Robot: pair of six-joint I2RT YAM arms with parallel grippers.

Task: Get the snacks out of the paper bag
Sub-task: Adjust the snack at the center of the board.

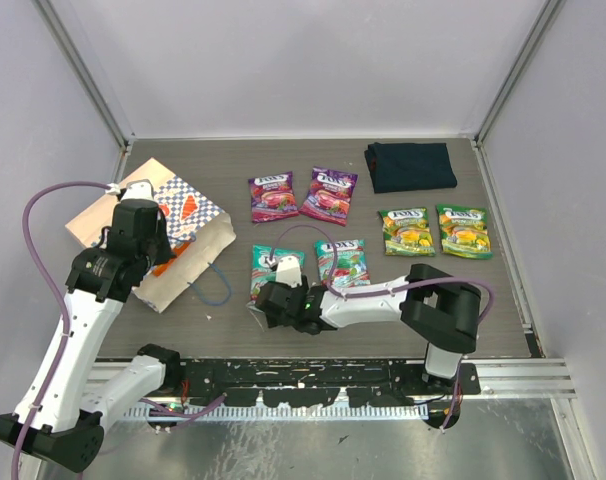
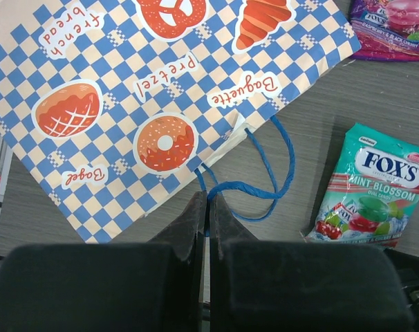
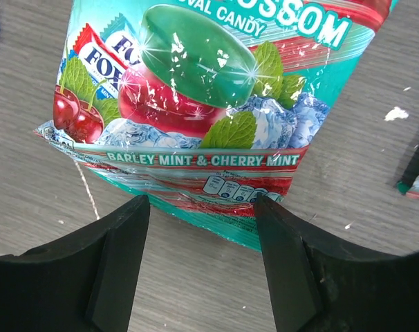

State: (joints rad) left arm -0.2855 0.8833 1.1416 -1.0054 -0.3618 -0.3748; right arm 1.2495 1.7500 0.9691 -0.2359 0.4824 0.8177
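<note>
The top camera looks down on the whole table [image 1: 483, 300]. Both wrist cameras look down closely, sharing one teal packet [image 2: 375, 187]

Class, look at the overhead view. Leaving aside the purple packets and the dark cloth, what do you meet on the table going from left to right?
paper bag → left teal packet → right teal packet → left green packet → right green packet
</note>
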